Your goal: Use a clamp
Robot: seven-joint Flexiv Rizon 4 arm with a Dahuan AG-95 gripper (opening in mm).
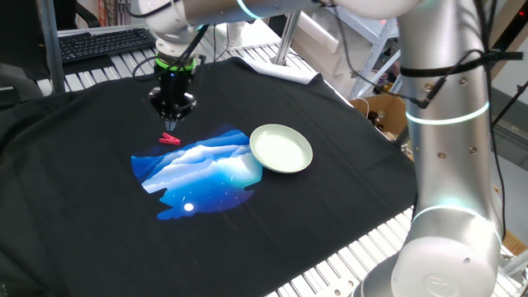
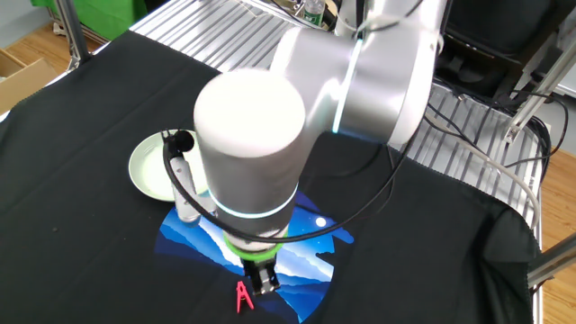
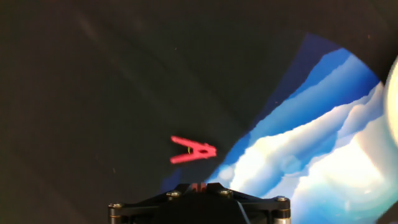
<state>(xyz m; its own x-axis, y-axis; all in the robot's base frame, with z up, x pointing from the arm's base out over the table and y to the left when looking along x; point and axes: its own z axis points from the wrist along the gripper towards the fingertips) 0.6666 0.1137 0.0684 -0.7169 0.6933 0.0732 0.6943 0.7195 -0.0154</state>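
While the gripper (image 1: 172,124) hangs just above the black cloth (image 1: 82,181), its fingers are pressed together; the red clamp (image 1: 170,139) lies beneath it beside the blue print (image 1: 202,172), the pale plate (image 1: 281,148) farther off.

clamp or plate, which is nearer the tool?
The red clamp, lying just below the tool at the blue print's edge; the pale green plate sits across the print.
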